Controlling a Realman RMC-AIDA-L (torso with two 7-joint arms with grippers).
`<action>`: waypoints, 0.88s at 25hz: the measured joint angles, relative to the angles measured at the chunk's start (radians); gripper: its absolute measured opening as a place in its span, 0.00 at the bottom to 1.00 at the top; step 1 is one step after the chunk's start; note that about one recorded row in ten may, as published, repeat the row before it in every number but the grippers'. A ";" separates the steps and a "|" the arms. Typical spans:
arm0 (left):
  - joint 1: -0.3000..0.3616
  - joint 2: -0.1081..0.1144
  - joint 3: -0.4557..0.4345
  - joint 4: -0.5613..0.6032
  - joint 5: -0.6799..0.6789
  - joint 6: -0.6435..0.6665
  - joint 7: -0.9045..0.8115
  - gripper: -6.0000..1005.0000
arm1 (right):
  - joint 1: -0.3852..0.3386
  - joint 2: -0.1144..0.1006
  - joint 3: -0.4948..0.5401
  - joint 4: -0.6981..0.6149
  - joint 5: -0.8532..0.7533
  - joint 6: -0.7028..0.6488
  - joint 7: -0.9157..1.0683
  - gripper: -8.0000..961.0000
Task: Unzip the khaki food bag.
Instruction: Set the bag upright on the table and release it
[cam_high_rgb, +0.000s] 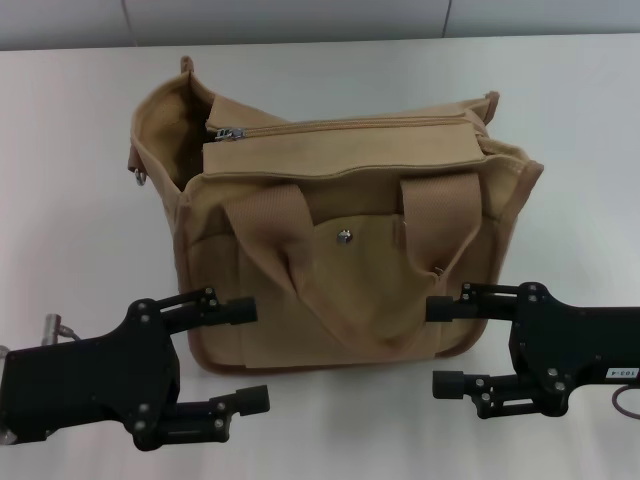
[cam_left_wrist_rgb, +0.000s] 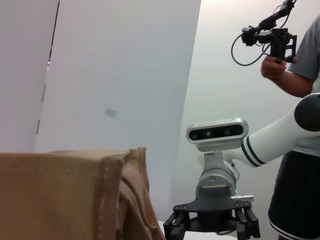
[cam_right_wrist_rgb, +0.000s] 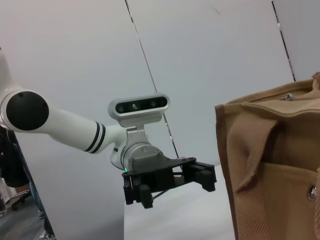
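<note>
Bag upright mid-counter, zip shut, pull at its left end. Left tool near its front-left corner, right tool near front-right; both spread wide, holding nothing, not touching the bag.

Bench: white, plain top, running back to the wall. Wall: pale grey panels with thin dark seams between them. Person: standing off to one side in a grey shirt and dark shorts, head out of view, holding up a black handheld device with a looping cable.
</note>
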 joint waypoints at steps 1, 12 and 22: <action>0.007 0.000 -0.013 0.000 0.000 0.005 0.015 0.79 | 0.002 0.000 0.001 0.001 0.000 -0.001 0.000 0.81; 0.070 -0.023 -0.341 -0.104 -0.028 0.039 0.239 0.79 | -0.013 -0.002 0.014 -0.001 0.013 -0.016 0.000 0.81; 0.001 -0.027 -0.324 -0.296 -0.023 -0.093 0.422 0.79 | -0.059 -0.006 0.079 -0.038 0.067 -0.047 -0.002 0.81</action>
